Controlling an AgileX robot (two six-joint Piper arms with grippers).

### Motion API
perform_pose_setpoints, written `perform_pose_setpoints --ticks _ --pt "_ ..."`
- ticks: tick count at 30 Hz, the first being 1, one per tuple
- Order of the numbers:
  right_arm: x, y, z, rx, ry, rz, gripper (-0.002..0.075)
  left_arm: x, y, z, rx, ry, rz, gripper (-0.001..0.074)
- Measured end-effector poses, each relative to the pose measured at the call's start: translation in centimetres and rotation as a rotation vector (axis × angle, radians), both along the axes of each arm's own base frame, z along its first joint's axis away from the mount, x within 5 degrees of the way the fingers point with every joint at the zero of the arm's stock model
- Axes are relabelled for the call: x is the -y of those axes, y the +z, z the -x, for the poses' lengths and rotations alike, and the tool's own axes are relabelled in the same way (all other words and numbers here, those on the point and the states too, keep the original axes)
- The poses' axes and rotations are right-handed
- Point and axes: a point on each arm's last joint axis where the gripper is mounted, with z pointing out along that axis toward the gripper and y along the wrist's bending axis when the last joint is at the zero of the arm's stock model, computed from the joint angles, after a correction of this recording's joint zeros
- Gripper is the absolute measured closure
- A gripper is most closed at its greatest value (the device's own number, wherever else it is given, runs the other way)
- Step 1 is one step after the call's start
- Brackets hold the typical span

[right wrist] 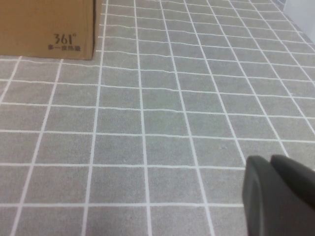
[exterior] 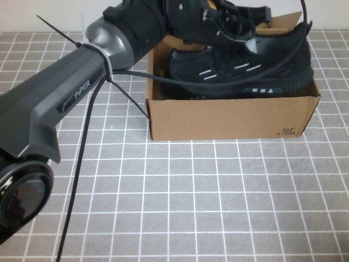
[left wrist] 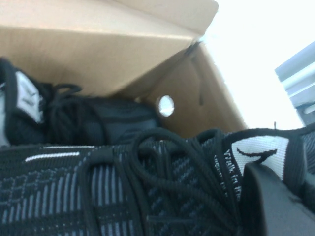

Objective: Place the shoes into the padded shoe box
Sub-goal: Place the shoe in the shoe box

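The padded shoe box [exterior: 229, 117] stands open at the back of the table. One black shoe [exterior: 245, 68] with white dashes lies tilted in it, its heel up by the right rim. My left gripper [exterior: 232, 26] hangs over the box and is shut on this shoe at its tongue. In the left wrist view the held shoe [left wrist: 147, 191] fills the foreground, and a dark finger [left wrist: 273, 201] presses the white tongue label. The other shoe [left wrist: 103, 120] lies behind it against the box wall [left wrist: 98, 49]. My right gripper [right wrist: 280, 196] is shut and empty, low over the table to the right of the box [right wrist: 44, 24].
A grey cloth with a white grid [exterior: 218, 207] covers the table. The left arm [exterior: 65, 103] and its black cable [exterior: 87, 164] cross the left side. The box wall has a small round hole [left wrist: 166, 105].
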Motion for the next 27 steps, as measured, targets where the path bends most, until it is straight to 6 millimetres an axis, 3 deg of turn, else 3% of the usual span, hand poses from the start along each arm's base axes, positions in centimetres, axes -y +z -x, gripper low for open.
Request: perform_pose_setpoints --ticks 27 --pt "-0.01 0.00 0.00 0.000 0.000 -0.002 0.0732 -0.32 -0.94 -0.23 -0.061 0.063 -0.020 0.0735"
